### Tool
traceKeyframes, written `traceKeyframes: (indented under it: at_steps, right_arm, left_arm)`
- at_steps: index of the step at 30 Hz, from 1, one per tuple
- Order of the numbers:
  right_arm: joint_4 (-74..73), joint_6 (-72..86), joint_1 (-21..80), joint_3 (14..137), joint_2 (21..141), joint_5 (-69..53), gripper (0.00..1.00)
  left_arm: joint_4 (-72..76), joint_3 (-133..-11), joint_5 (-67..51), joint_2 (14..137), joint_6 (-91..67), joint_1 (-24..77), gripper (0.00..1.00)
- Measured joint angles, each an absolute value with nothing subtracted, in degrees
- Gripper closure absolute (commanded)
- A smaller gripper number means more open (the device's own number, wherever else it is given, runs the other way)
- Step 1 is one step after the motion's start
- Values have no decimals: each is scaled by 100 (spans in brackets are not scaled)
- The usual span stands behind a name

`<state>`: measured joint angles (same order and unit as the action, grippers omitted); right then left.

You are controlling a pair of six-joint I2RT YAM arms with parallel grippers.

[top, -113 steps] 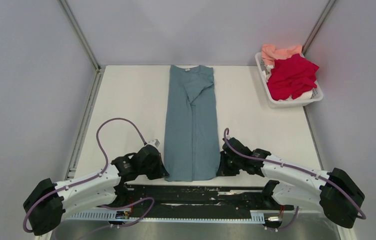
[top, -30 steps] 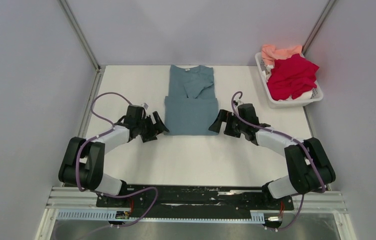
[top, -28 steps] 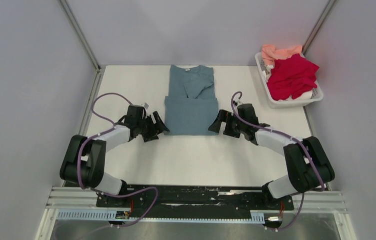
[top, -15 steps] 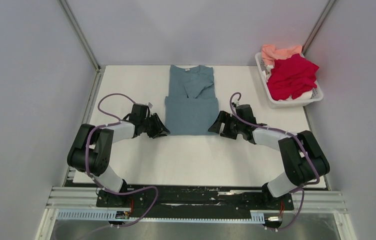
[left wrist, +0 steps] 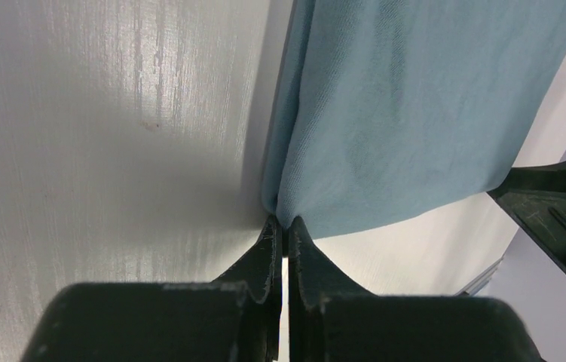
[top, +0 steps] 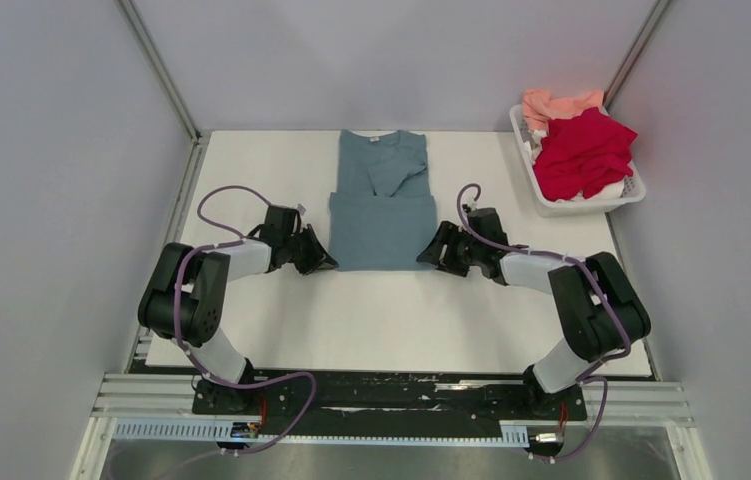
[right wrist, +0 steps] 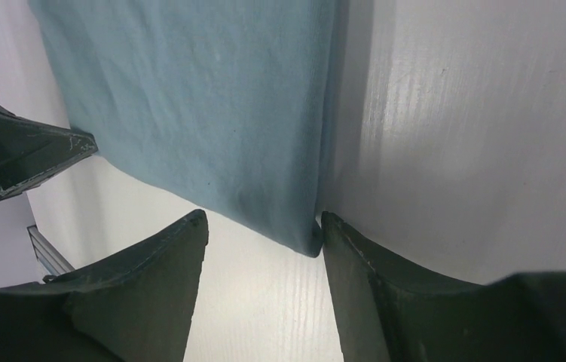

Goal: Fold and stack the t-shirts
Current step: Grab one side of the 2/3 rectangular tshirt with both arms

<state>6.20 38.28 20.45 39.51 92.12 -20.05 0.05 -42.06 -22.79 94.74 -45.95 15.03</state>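
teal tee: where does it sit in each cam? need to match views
Top external: teal t-shirt, folded, centre toward the far side, between left end effector and right end effector.
Left wrist: upper right, corner meeting the left end effector.
Right wrist: upper left to centre.
Shared landmark: the shirt's near folded edge.

We are seeing matt, finely knitted cloth on the dusty teal-blue t-shirt (left wrist: 415,113), a smooth, faintly grained sheen on the white desk (left wrist: 114,151), and matt black plastic on the left claw (left wrist: 283,225).
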Motion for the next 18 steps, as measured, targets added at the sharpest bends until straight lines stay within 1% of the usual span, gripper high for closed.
traceKeyframes:
  at_steps: [2, 6, 7, 8, 9, 10, 14, 18]
  right_arm:
    - [604, 3846, 2051, 3981, 9236, -1914, 46]
    - [556, 3835, 2049, 3992, 9260, -1793, 75]
    - [506, 3833, 2051, 3992, 9262, -1787, 79]
    - [458, 3837, 2060, 3990, 9262, -1782, 90]
    - [423, 3837, 2064, 3990, 9262, -1782, 98]
    - [397, 3830, 2080, 3990, 9262, -1785, 100]
    - [331, 3848, 2211, 3977, 9247, -1839, 100]
    - [-99, 3835, 2375, 3922, 8864, -1918, 100]
  left_arm:
    - [5, -4206, -2279, 9474, -4595, 1503, 100]
    - [16, -4206, -2276, 9474, -4598, 1503, 100]
    - [25, -4206, -2272, 9474, -4595, 1503, 100]
    - [34, -4206, -2270, 9474, -4595, 1503, 100]
    - [49, -4202, -2268, 9474, -4595, 1503, 100]
    - [78, -4189, -2268, 9467, -4595, 1503, 100]
    - [198, -3970, -2185, 9266, -4598, 1503, 100]
    - [58, -3433, -1905, 8399, -4604, 1549, 100]
